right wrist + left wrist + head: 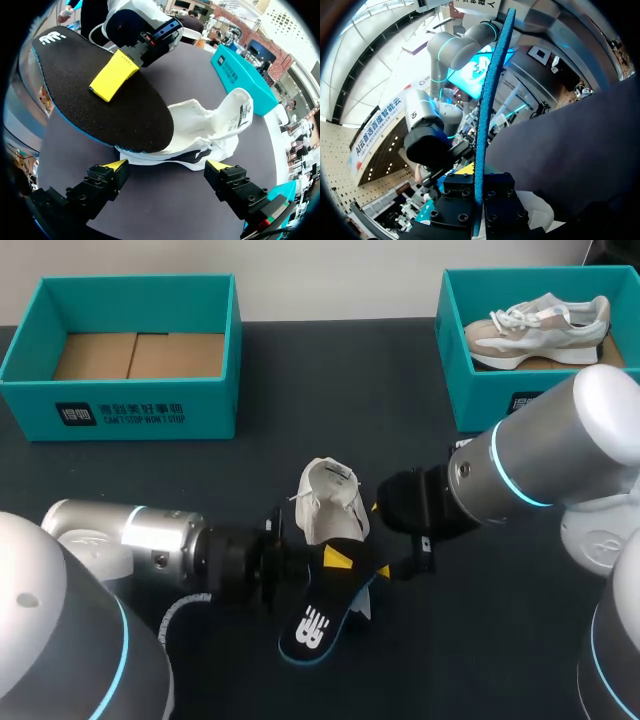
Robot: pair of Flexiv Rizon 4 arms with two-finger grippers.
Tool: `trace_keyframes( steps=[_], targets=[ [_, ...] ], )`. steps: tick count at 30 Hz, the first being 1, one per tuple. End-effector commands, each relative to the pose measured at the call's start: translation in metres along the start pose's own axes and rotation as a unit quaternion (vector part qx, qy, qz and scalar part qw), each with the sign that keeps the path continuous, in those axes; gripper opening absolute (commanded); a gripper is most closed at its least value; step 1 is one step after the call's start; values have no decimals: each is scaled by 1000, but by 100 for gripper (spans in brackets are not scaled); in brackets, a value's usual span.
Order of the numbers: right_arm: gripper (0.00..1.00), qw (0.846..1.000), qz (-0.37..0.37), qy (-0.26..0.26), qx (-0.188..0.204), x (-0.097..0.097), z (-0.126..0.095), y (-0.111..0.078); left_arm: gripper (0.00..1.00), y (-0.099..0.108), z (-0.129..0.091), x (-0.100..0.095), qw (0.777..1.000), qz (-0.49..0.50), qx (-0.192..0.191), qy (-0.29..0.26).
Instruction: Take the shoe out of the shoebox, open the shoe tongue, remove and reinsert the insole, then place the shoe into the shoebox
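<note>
Left gripper (338,558) is clamping the insole (318,612) partly over the shoe (330,502); right gripper (167,166), fingers apart, is waiting right of it, probably to steady it.

Black mesh insole (318,618), blue-edged, with a white logo. White shoe (328,502). Teal left shoebox (130,405) with a brown floor, teal right shoebox (455,350); beige-and-white second shoe (540,328). Dark grey table (150,472). Yellow tips on the right end effector (167,166).

My left arm (130,530) and right arm (545,455) are silver, cyan-ringed (wrists black); right gripper (167,165): black fingers (100,187), yellow tips.
</note>
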State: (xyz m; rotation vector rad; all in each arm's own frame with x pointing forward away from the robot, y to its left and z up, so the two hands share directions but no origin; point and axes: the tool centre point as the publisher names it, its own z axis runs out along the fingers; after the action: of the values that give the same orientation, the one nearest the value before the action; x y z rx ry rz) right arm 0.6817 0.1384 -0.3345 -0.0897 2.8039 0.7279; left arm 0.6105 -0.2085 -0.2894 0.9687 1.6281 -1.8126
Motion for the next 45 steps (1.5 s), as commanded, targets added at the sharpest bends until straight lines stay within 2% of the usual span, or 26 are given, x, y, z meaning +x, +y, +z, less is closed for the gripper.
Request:
trace_keyframes(
  steps=[1, 6, 15, 22, 29, 37, 45],
  targets=[
    [100, 1000, 0, -1, -1, 1, 1, 0, 0, 4, 3, 9, 1000, -1, -1, -10],
    [100, 1000, 0, -1, -1, 1, 1, 0, 0, 13, 3, 16, 1000, -7, -7, -20],
    [100, 1000, 0, -1, -1, 1, 1, 0, 0, 24, 7, 17, 999, -9, -18, -33],
    [100, 1000, 0, -1, -1, 1, 1, 0, 0, 27, -1, 21, 999, -13, -24, -33],
    [100, 1000, 0, -1, -1, 1, 1, 0, 0, 39, -9, 18, 998, -23, -37, -41],
    [100, 1000, 0, -1, -1, 1, 1, 0, 0, 53, -9, 11, 997, -32, -42, -52],
    [100, 1000, 0, -1, -1, 1, 1, 0, 0, 68, -9, 14, 997, -40, -49, -47]
  ],
)
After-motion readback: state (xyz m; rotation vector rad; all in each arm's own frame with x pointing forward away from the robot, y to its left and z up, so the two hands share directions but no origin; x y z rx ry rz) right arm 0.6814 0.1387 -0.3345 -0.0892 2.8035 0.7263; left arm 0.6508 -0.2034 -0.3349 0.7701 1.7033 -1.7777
